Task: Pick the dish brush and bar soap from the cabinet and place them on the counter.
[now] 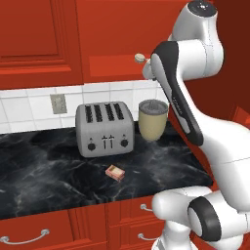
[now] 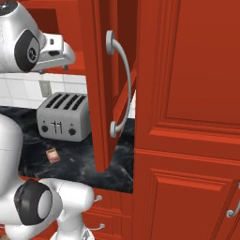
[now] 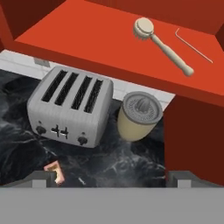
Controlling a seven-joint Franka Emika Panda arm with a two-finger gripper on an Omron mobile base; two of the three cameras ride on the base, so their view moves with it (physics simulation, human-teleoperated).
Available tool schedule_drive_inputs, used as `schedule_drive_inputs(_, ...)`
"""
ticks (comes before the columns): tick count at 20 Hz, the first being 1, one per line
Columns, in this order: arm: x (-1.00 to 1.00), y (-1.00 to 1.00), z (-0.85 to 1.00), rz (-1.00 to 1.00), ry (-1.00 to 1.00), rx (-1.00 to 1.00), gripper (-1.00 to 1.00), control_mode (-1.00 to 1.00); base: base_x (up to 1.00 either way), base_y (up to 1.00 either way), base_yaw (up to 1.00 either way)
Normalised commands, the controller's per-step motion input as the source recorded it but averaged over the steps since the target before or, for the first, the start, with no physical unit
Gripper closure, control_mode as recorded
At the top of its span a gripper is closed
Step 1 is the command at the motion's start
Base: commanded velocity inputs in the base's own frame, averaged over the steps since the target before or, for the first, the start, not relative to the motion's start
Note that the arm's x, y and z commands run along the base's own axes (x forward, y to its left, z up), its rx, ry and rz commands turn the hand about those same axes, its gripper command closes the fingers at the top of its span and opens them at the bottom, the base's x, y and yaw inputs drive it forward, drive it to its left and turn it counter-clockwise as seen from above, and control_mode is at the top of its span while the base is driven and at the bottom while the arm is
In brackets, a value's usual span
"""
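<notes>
Setting: red cabinet (image 3: 87,30) shelf above black desk (image 1: 44,166).
Brush (image 3: 162,43): on shelf, ahead of claw (image 3: 111,177), handle running diagonally.
Claw: fully open, empty.
Soap (image 1: 115,172): already on desk.

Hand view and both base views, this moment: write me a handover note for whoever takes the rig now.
Gripper: open, holding nothing, raised near the open red wall cabinet.
Small tan-orange bar soap: already on the black marble-look counter, in front of the grey four-slot toaster.
Dish brush with round beige head and pale stick handle: lying on the cabinet's red shelf, untouched.
Done: soap moved.
Left: grasp the brush and set it on the counter, minding the beige juicer.
</notes>
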Motion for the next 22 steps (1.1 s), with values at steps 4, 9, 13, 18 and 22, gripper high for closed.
schedule_drive_inputs(4, 0.33, -0.13, -0.21, 0.0, -0.1, 0.01, -1.0, -1.0, 0.0, 0.0, 0.0)
schedule_drive_inputs(9, 0.31, -0.13, 0.03, 0.0, -0.04, 0.05, -1.0, -1.0, 0.0, 0.0, 0.0)
schedule_drive_inputs(13, 0.39, -0.11, 0.07, 0.0, 0.0, 0.08, -1.0, -1.0, 0.0, 0.0, 0.0)
schedule_drive_inputs(18, 0.35, -0.08, 0.23, 0.0, 0.0, 0.08, -1.0, -1.0, 0.0, 0.0, 0.0)
schedule_drive_inputs(22, 0.33, -0.04, 0.23, 0.0, 0.01, 0.03, -1.0, -1.0, 0.0, 0.0, 0.0)
